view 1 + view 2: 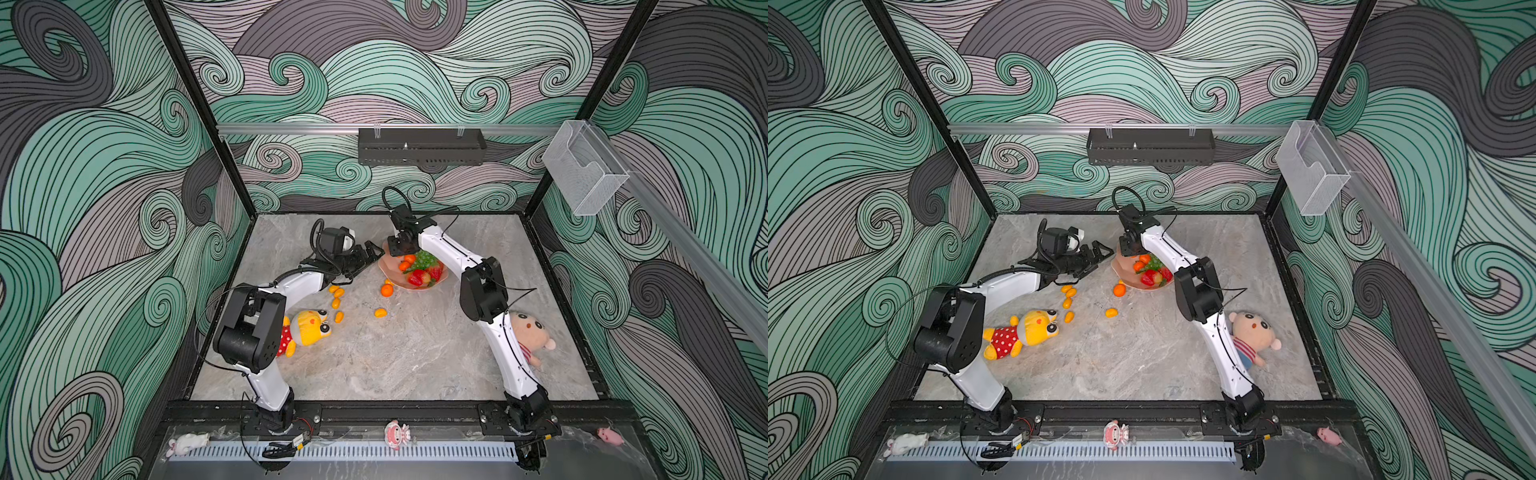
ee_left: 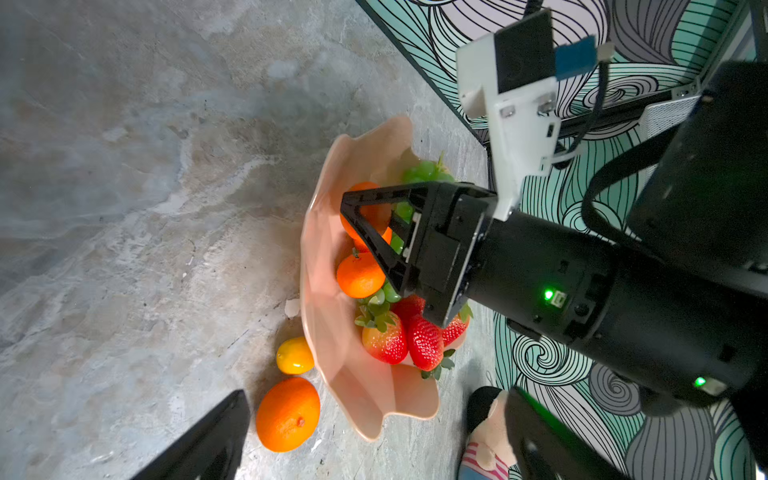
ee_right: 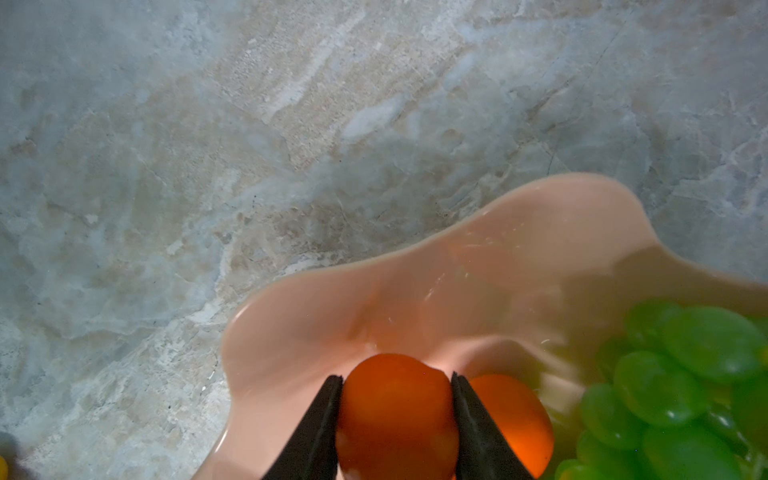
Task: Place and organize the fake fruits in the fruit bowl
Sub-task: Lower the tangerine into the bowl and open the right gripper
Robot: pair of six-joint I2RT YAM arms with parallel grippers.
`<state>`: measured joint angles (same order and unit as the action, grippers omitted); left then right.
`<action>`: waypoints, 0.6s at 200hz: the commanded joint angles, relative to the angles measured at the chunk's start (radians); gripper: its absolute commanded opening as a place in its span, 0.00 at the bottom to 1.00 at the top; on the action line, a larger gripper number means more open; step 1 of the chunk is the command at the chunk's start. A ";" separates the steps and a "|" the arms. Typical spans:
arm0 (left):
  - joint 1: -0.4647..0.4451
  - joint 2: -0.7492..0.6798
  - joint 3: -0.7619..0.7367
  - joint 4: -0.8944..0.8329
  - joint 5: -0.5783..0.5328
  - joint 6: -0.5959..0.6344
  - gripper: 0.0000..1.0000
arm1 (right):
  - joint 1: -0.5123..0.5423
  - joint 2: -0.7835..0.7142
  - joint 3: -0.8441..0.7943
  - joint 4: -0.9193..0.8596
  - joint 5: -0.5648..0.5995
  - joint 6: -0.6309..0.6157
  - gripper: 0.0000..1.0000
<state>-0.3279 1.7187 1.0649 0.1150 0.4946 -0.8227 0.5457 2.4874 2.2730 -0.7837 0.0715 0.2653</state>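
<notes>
Right gripper (image 3: pixel 397 378) is clamped on a tangerine (image 3: pixel 395 419), fingers pressed to both its sides, just inside the fruit bowl (image 3: pixel 478 257), next to a second tangerine (image 3: pixel 513 415) and the grape bunch (image 3: pixel 685 374). Best play, I reckon: sink low into that bare pink hollow, then open gently, or it rolls over the shallow rim. Left gripper (image 1: pixel 368 259) hovers wide open just beside the bowl, kumquats (image 1: pixel 336 297) loose on the table (image 1: pixel 415 353)
</notes>
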 commanded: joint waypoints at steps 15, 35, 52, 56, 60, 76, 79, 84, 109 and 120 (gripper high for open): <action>-0.009 -0.004 0.019 0.029 0.015 -0.007 0.99 | -0.003 0.019 0.031 -0.029 0.006 -0.008 0.43; -0.009 -0.012 0.015 0.024 0.012 -0.003 0.99 | -0.003 0.018 0.034 -0.032 0.004 -0.008 0.44; -0.009 -0.020 0.012 0.016 0.009 0.002 0.99 | -0.003 0.011 0.034 -0.034 0.003 -0.009 0.47; -0.008 -0.023 0.011 0.014 0.007 0.002 0.99 | -0.004 0.010 0.035 -0.033 0.003 -0.009 0.47; -0.009 -0.025 0.009 0.012 0.007 0.004 0.99 | -0.003 0.007 0.036 -0.034 0.003 -0.010 0.48; -0.009 -0.036 0.003 0.004 0.006 0.005 0.99 | -0.004 -0.002 0.035 -0.035 0.001 -0.012 0.50; -0.009 -0.037 0.002 0.002 0.005 0.005 0.99 | -0.003 -0.004 0.036 -0.036 0.001 -0.012 0.50; -0.009 -0.041 -0.001 0.000 0.005 0.006 0.99 | -0.004 -0.008 0.037 -0.037 0.002 -0.013 0.50; -0.008 -0.068 -0.017 -0.018 0.001 0.005 0.99 | -0.003 -0.032 0.034 -0.046 0.002 -0.017 0.51; -0.010 -0.087 -0.023 -0.037 -0.005 0.012 0.99 | -0.004 -0.051 0.032 -0.050 0.002 -0.017 0.52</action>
<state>-0.3279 1.6943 1.0508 0.1150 0.4980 -0.8227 0.5457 2.4916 2.2848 -0.8055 0.0708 0.2615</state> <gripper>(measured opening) 0.986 0.514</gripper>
